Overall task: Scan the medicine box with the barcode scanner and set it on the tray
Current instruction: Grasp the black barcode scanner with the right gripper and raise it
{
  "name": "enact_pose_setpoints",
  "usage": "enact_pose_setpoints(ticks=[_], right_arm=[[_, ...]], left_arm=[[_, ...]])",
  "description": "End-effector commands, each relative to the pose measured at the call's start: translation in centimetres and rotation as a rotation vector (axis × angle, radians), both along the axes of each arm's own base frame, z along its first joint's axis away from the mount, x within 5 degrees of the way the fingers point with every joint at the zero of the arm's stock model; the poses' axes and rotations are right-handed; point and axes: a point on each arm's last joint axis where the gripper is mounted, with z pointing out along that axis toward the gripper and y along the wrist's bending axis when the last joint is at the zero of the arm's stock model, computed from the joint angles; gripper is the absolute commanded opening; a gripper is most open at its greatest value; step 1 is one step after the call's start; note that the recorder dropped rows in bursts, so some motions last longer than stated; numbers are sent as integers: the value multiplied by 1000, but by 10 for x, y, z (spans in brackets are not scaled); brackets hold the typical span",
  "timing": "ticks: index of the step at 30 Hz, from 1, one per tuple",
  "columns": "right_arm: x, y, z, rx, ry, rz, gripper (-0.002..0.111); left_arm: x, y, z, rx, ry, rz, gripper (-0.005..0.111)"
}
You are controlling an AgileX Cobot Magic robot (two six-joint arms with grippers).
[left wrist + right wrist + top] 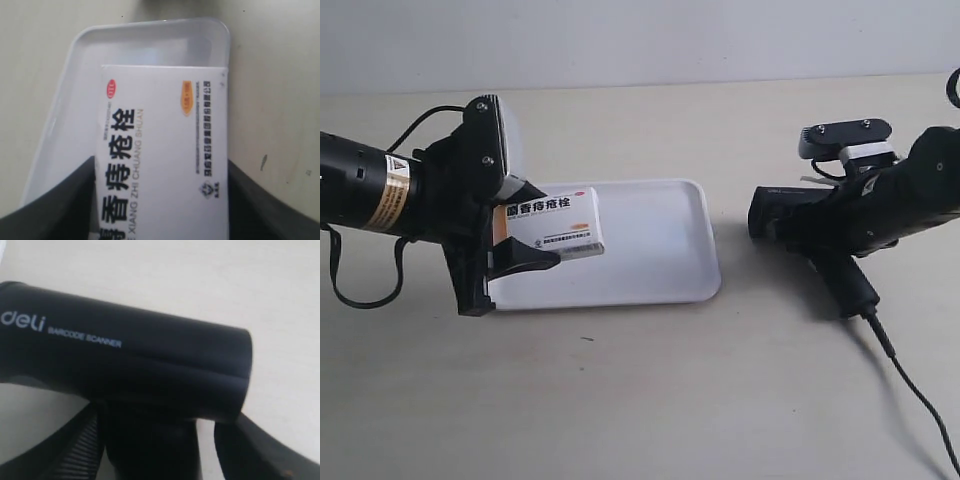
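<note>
Matte black arms; the left arm [365,190] bears a gold-and-white warning label and black cable.

Medicine box [160,150]: near end cut off by the left wrist view's edge; small print blurred. Tray [670,250]: one end hidden behind the box and left gripper [520,235]. Barcode scanner [125,365]: handle cut off in the right wrist view; partly covered by the arm in the exterior view.

medicine box [160,150]: smooth white printed card
tray [695,270]: glossy white plastic
barcode scanner [130,370]: matt black plastic
tabletop [640,400]: matt, pale, smooth
</note>
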Motion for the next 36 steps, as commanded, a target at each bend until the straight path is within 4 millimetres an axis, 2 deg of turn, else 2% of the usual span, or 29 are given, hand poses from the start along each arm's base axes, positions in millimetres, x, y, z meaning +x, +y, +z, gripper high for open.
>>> enact_pose_setpoints(ticks=[1, 5, 9, 15, 24, 27, 29, 32, 36], right_arm=[[-9, -2, 38, -16, -27, 80, 0], [-20, -5, 58, -29, -60, 127, 0], [-22, -5, 57, -40, -75, 149, 0], [-26, 13, 55, -72, -120, 270, 0], [-14, 18, 68, -99, -228, 324, 0], [-7, 13, 55, -65, -194, 234, 0], [4, 2, 37, -47, -159, 142, 0], [12, 1, 17, -41, -164, 119, 0], [15, 2, 4, -24, -150, 86, 0]], left_arm=[[12, -5, -6, -3, 11, 6, 0], [23, -4, -12, 0, 23, 23, 0], [29, -2, -13, -14, 38, 32, 0], [28, -4, -13, -35, 52, 7, 0], [28, -4, -13, -45, 70, 17, 0], [31, -5, -13, -48, 62, 28, 0], [42, -9, -18, -70, 91, 70, 0], [60, -18, -33, -98, 140, 105, 0], [71, -27, -56, -98, 183, 115, 0]])
